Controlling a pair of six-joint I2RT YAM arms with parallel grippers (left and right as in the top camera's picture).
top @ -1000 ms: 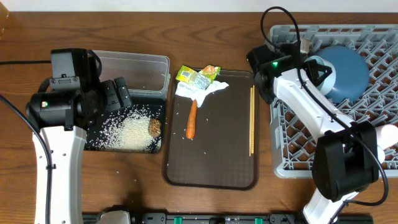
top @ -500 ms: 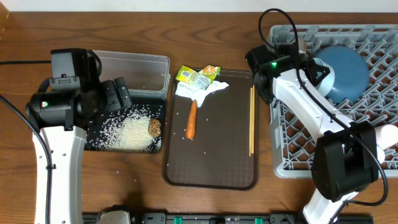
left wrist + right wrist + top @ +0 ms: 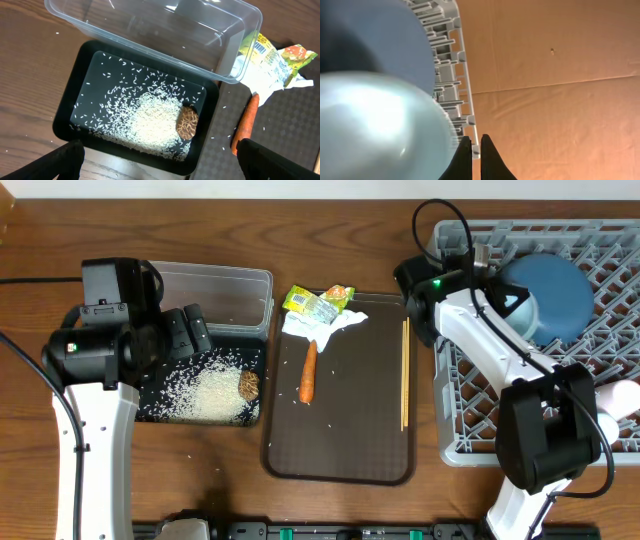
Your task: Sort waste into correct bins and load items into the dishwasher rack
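My left gripper (image 3: pixel 172 161) hangs open above the back left part of the black bin (image 3: pixel 67 117), which holds loose white rice (image 3: pixel 150 117) and the brown food lump (image 3: pixel 187 123). The clear tub (image 3: pixel 215 292) stands empty behind it. On the brown tray lie the carrot (image 3: pixel 308 370), the napkin (image 3: pixel 325 326), the snack wrappers (image 3: pixel 318 301) and the chopsticks (image 3: pixel 404 375). My right gripper (image 3: pixel 472 140) is shut on nothing at the back left corner of the grey rack (image 3: pixel 470 410). The dark-blue plate (image 3: pixel 552 295) leans in the rack. A pale blurred round dish (image 3: pixel 375 125) sits close beside my right fingers.
The dark-brown tray (image 3: pixel 340 445) lies between the bins and the rack. A few rice grains lie scattered on the wooden table (image 3: pixel 215 470) in front of the black bin. A pale cup (image 3: pixel 620 398) shows at the rack's right edge.
My right wrist has shifted slightly to the left, still shut. The left arm and the waste on the tray have not moved.
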